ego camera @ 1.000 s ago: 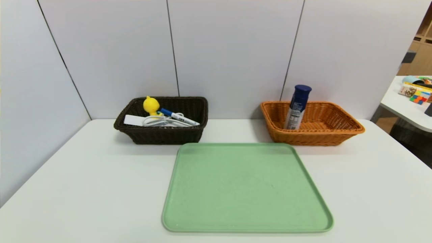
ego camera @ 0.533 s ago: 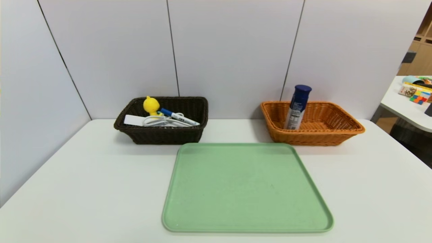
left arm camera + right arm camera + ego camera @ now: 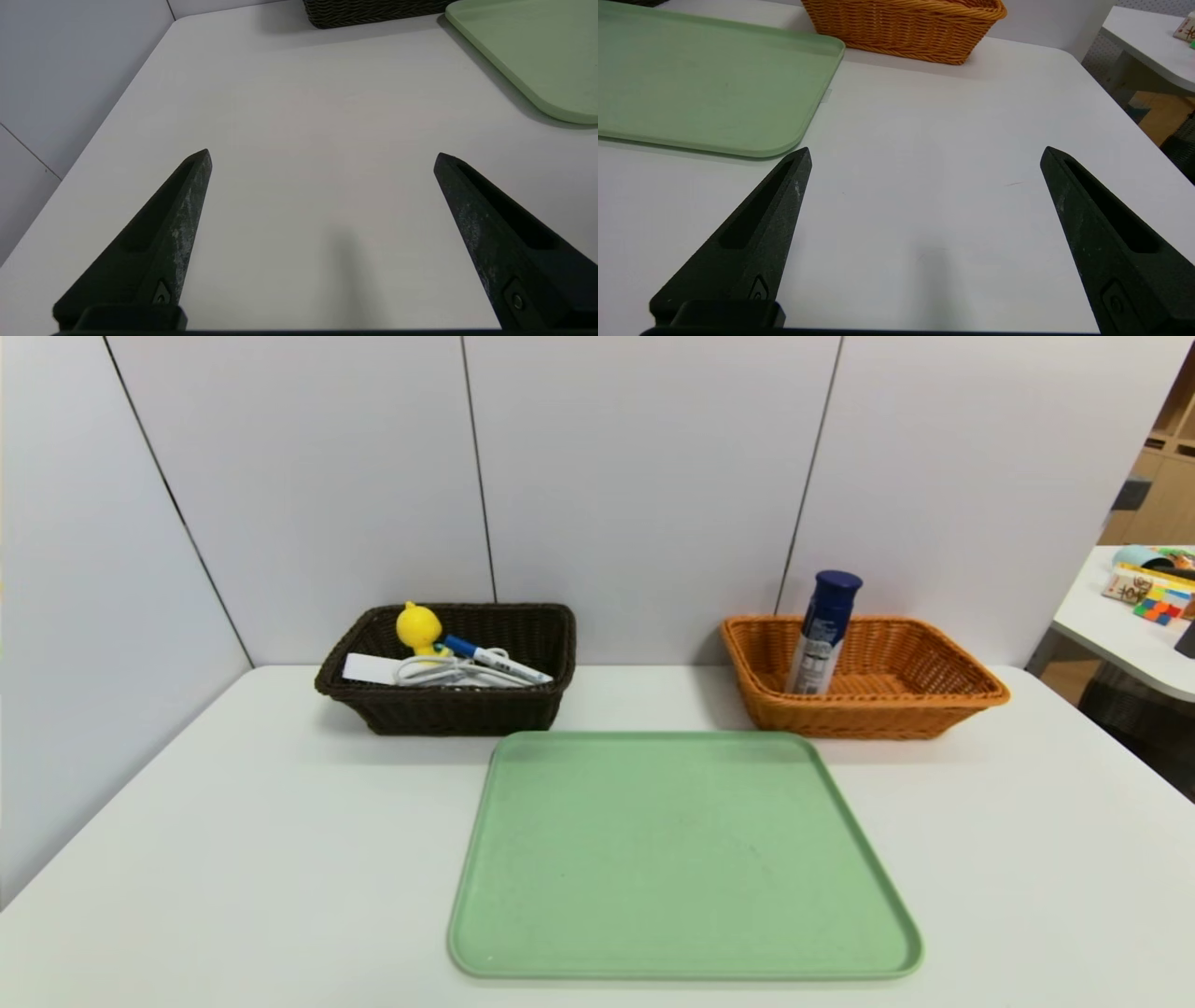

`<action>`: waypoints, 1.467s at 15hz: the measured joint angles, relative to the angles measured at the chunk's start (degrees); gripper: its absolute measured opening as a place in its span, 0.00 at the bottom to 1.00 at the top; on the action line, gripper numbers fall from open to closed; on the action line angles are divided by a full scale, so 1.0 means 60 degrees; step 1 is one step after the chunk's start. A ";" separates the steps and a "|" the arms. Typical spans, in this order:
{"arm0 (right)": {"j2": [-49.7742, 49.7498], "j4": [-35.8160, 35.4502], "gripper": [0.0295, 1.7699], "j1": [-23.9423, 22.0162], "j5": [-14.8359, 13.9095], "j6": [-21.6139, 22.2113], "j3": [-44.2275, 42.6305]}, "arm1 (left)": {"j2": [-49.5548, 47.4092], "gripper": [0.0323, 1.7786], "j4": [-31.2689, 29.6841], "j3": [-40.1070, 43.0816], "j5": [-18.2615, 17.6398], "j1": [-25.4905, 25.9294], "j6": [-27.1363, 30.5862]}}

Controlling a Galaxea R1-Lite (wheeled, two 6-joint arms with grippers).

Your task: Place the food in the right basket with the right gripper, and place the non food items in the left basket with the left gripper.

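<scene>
Looking down, we see a white desk (image 3: 233, 821) by grey walls (image 3: 644, 476), with a green tray (image 3: 681, 859). The dark left basket (image 3: 448, 709) holds duck toy (image 3: 417, 627), marker (image 3: 495, 660), power strip (image 3: 373, 669). The orange right basket (image 3: 896, 705) holds the can (image 3: 822, 633). Our left tool (image 3: 322, 156) and right tool (image 3: 926, 154) gape wide, holding nothing.

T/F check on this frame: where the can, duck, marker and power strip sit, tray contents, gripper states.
1. The can stands in the orange basket. True.
2. The yellow duck sits on the green tray. False: it is in the dark brown basket; nothing lies on the tray.
3. The marker lies in the dark brown basket over the power strip and its cord. True.
4. The left gripper is shut on the marker. False: its fingers stand wide apart over bare table, holding nothing.
5. The right gripper is open. True.
</scene>
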 joint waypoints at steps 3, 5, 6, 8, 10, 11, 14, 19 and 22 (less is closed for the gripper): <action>0.0000 -0.0026 0.96 0.0004 -0.0307 0.0992 0.0000 | 0.0000 0.95 -0.0077 0.0000 0.0217 0.0008 -0.0709; 0.0000 -0.0059 0.96 0.0012 -0.0337 0.1363 0.0000 | 0.0000 0.95 -0.0091 0.0000 0.0234 0.0014 -0.0973; 0.0004 -0.0063 0.96 0.0008 -0.0337 0.1414 0.0000 | 0.0000 0.95 -0.0091 0.0000 0.0234 0.0014 -0.0996; 0.0004 -0.0063 0.96 0.0000 -0.0341 0.1455 0.0000 | 0.0004 0.95 -0.0091 0.0000 0.0234 0.0014 -0.1000; 0.0004 -0.0063 0.96 0.0000 -0.0345 0.1459 0.0000 | 0.0004 0.95 -0.0091 0.0000 0.0234 0.0018 -0.0996; 0.0000 -0.0063 0.96 0.0000 -0.0345 0.1455 0.0000 | 0.0004 0.95 -0.0095 0.0000 0.0234 0.0022 -0.1000; 0.0000 -0.0063 0.96 0.0000 -0.0341 0.1436 0.0000 | 0.0004 0.95 -0.0118 0.0000 0.0234 0.0014 -0.0908; 0.0000 -0.0067 0.96 0.0000 -0.0331 0.1426 0.0000 | 0.0004 0.95 -0.0122 0.0000 0.0234 0.0014 -0.0882; 0.0000 -0.0063 0.96 0.0000 -0.0333 0.1408 0.0000 | 0.0004 0.95 -0.0122 0.0000 0.0234 0.0014 -0.0882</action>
